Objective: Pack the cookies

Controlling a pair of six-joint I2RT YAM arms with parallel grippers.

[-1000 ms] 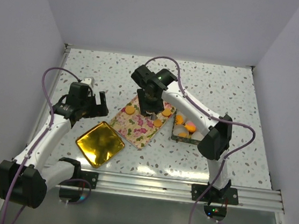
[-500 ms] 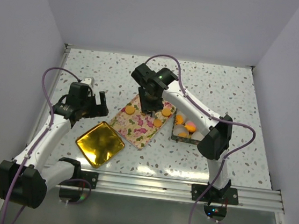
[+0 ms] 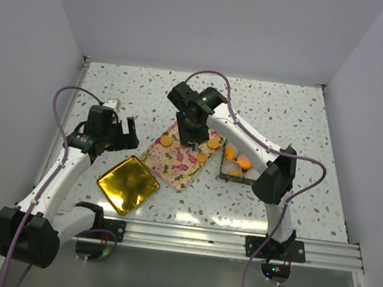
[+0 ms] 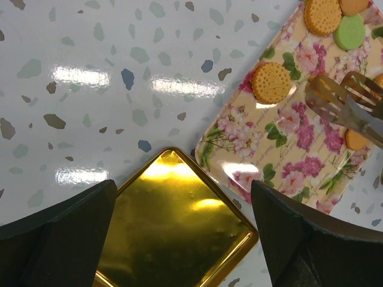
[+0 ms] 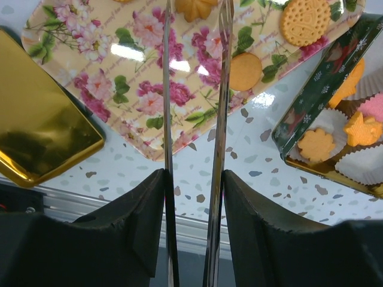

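— Which step is in hand?

— A pick-up, it is judged. The slotted metal tongs (image 4: 335, 98) are clamped in the right gripper (image 5: 191, 191), with the blades partly squeezed. They are held over the far end of the long floral-printed tray (image 5: 149, 78), one tip on either side of a leaf-shaped orange cookie (image 5: 192, 7). Whether that cookie is already pinched cannot be told.

— And the other cookies?

— Round orange cookies (image 4: 270, 82) and a green cookie (image 4: 349, 31) are left on the tray. Several more are seated in white paper cups (image 5: 359, 164) inside the dark green tin (image 5: 314, 89), just right of the tray.

— The left gripper (image 4: 179, 197)?

— Spread wide and empty, it is hung over bare table just beyond the square gold lid (image 4: 173, 227), just left of the tray's near end.

— What is called for next?

— The tongs should be closed gently on the cookie, which is then lifted clear and carried right of the tray to a free cup. Too hard a squeeze may crack it, and too light a one may let it slip.
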